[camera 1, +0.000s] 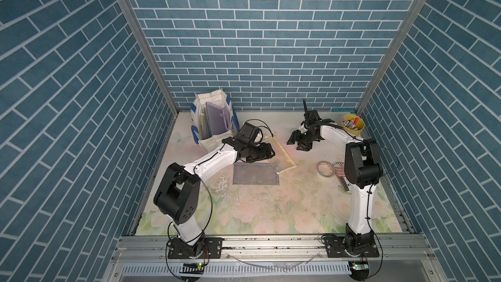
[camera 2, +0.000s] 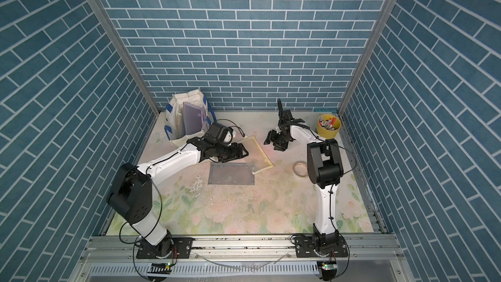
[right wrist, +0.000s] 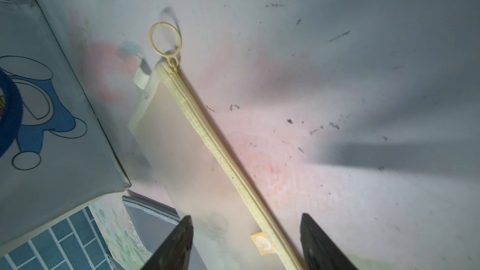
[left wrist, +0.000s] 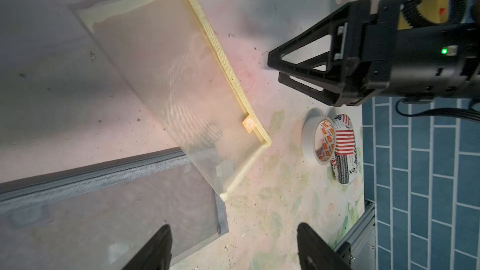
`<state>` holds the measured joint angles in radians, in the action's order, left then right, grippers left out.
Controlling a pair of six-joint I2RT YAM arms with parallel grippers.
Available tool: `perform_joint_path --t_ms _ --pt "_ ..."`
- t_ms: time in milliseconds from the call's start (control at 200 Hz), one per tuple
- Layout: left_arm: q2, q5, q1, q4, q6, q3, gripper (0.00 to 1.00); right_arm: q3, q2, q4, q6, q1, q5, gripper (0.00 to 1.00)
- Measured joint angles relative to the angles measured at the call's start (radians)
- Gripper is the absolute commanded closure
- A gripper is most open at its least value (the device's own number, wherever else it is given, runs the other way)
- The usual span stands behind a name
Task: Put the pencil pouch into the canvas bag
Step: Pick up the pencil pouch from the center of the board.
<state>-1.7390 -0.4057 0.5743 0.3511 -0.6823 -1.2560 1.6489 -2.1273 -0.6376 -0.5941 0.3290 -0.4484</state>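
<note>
A yellow-edged mesh pencil pouch [camera 1: 282,155] [camera 2: 257,155] [left wrist: 181,87] lies flat at mid-table, one corner over a grey mesh pouch [camera 1: 256,173] [camera 2: 231,173] [left wrist: 104,216]. The off-white canvas bag [camera 1: 210,143] [camera 2: 180,141] [right wrist: 52,125] with blue handles stands open at the back left. My left gripper [camera 1: 267,153] [left wrist: 235,250] is open and empty, beside the yellow pouch's left side and over the grey pouch's corner. My right gripper [camera 1: 296,145] [right wrist: 246,245] is open just right of the yellow pouch, its jaws framing the zipper edge [right wrist: 220,151]. Whether it touches the pouch I cannot tell.
A purple folder [camera 1: 215,120] stands inside the bag. A yellow pen bucket [camera 1: 352,126] [camera 2: 329,126] sits at the back right. A tape roll and a long striped packet lie by the right arm. Blue brick walls enclose three sides.
</note>
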Motion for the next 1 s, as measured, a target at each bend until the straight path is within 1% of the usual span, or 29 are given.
perform_joint_path --t_ms 230,415,580,705,765,845,1000 --pt "-0.139 0.002 -0.014 -0.113 -0.113 -0.001 0.28 -0.038 -0.022 0.043 -0.002 0.001 -0.036 0.41" --pt "-0.241 0.031 -0.025 -0.134 -0.162 -0.050 0.30 -0.096 -0.019 0.089 -0.005 0.007 -0.068 0.45" --pt "-0.304 0.041 -0.027 -0.184 -0.206 -0.077 0.36 -0.141 -0.005 0.146 -0.012 0.026 -0.095 0.50" --pt "-0.335 0.037 -0.027 -0.238 -0.240 -0.091 0.46 -0.163 0.000 0.173 -0.014 0.045 -0.110 0.55" --pt "-0.348 0.030 -0.027 -0.274 -0.259 -0.091 0.52 -0.174 0.003 0.188 -0.020 0.053 -0.114 0.58" --pt "-0.365 0.023 -0.026 -0.315 -0.272 -0.091 0.66 -0.192 0.009 0.204 -0.028 0.063 -0.121 0.60" --pt "-0.369 0.023 -0.018 -0.358 -0.295 -0.084 0.95 -0.220 0.024 0.217 -0.031 0.072 -0.125 0.61"
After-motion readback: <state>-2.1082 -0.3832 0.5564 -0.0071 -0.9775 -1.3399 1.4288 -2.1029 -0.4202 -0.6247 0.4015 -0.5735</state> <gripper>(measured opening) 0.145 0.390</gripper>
